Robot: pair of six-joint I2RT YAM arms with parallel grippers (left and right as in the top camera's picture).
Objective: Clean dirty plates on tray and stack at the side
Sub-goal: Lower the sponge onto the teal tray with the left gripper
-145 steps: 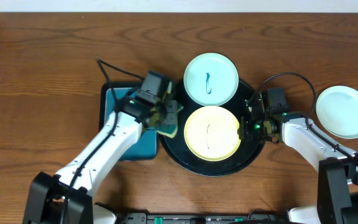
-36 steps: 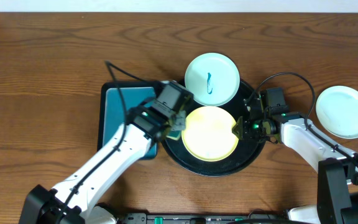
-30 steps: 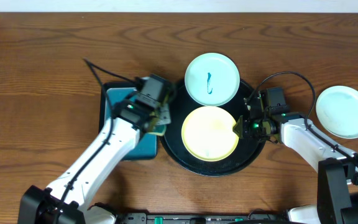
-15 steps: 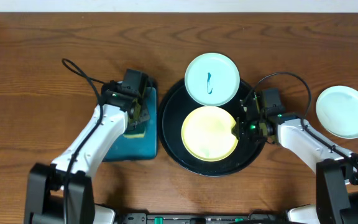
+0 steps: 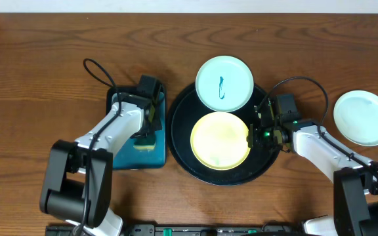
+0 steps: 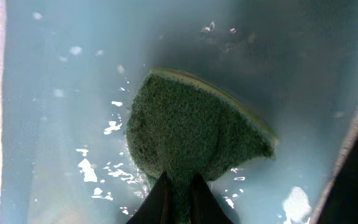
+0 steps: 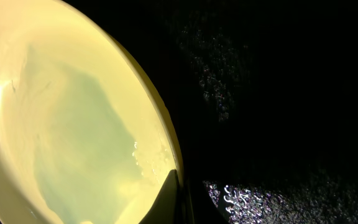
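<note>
The left tool [image 6: 178, 186] has swung back from the yellow plate [image 5: 218, 141] to the teal tray [image 5: 126, 157]. Only its wrist view shows it pinching the green sponge [image 6: 191, 134]. The right tool [image 7: 176, 186] is clamped on the yellow plate's rim, inside the black tray [image 5: 261, 169]. A blue-marked plate [image 5: 224, 83] overlaps the tray's far rim. A clean plate [image 5: 363, 118] sits on the worktop [image 5: 44, 65].
</note>
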